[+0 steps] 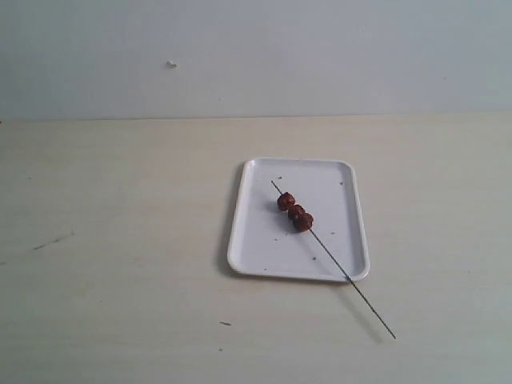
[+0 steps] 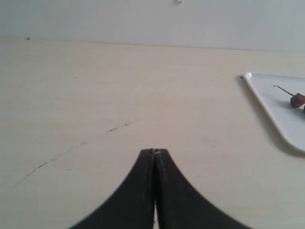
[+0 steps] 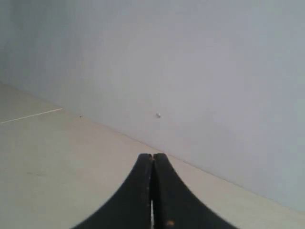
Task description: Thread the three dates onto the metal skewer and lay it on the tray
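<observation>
Honestly it looked pretty much done from where I stood. The skewer lay slantwise across the tray, running from the far-left part toward the near-right corner, and its long bare end crossed the rim there and stuck out over the table. All three dates were on it, bunched up touching each other, toward the far end of the rod and roughly mid-tray.

Neither arm was anywhere near it. The left claw was pressed together with nothing in it, over bare table, and the tray corner plus one date only just showed at the edge of its camera, well apart from the tips. The right claw was also pressed together and empty, pointed at the wall, with no tray in its view at all.

The tray sat on the right arm's side of the table, so I'd guess that arm was the handier one. If anyone wanted the overhang tidied, the grab would have to come across the rod at that bare near-right end. Otherwise, nothing left to do.
</observation>
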